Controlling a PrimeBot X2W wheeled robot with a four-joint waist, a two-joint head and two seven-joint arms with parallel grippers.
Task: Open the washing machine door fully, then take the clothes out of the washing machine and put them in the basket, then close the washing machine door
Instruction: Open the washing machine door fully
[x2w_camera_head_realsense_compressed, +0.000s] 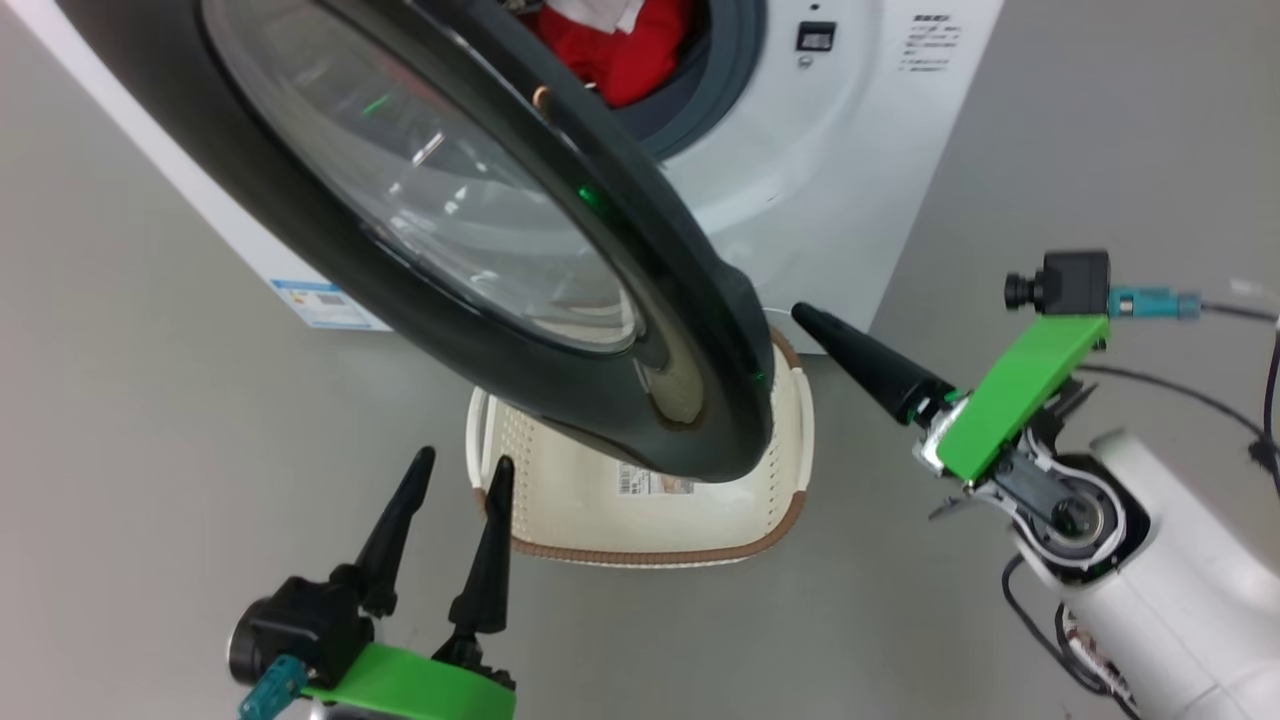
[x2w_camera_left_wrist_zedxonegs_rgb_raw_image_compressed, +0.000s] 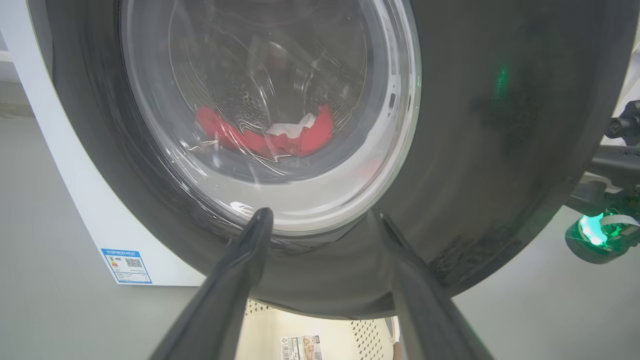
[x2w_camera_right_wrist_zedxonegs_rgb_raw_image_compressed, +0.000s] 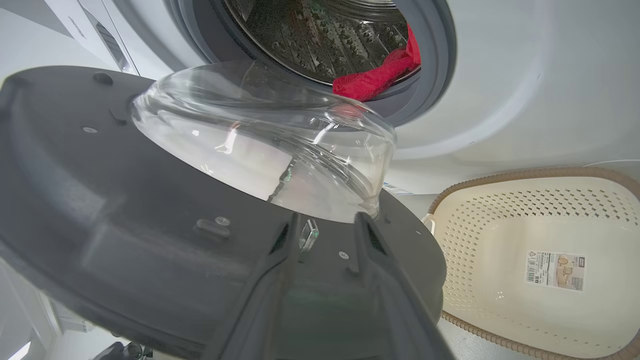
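Grey floor (x2w_camera_head_realsense_compressed: 150, 450), washing machine door (x2w_camera_head_realsense_compressed: 690, 290) beside right jaws

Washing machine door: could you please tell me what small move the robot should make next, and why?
Probably swing the door wider with the right claw, which sits at its inner face near the free edge. The door is only partly open, hanging over the basket, and the red clothes are still in the drum.

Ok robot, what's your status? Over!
Status: left gripper open, empty; right gripper parted at the washing machine door. Door part open, overhanging the basket. Red clothes in the drum.
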